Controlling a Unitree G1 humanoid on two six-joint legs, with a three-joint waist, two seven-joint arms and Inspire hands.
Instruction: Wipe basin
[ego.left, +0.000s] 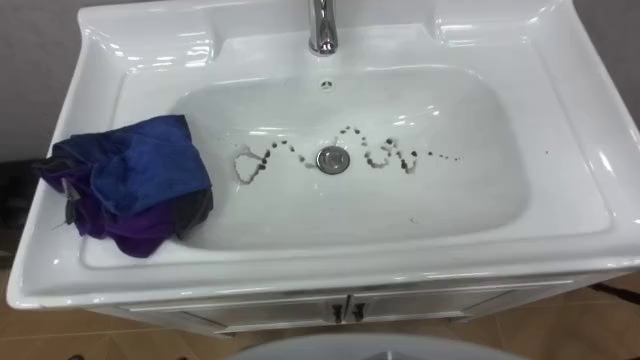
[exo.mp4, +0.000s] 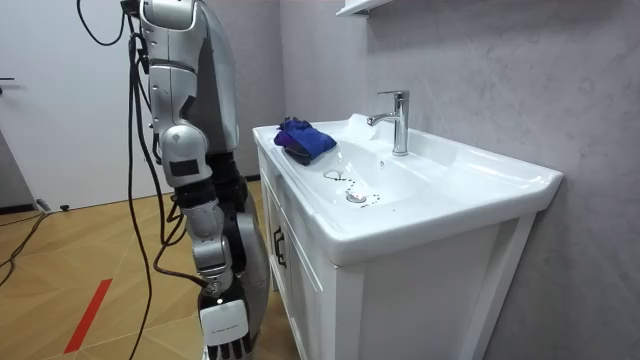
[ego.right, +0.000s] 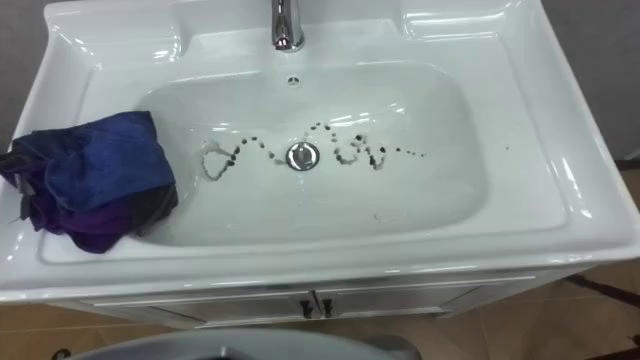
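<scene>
white basin (ego.left: 560, 200) bears dark squiggles (ego.left: 380, 158); blue cloth (ego.left: 140, 180) on its left rim.

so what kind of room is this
Most likely a bathroom or washroom: a white ceramic basin with a chrome tap behind its bowl, set on a white cabinet with doors against a grey wall. A crumpled blue and purple cloth lies on the basin's left rim.
</scene>
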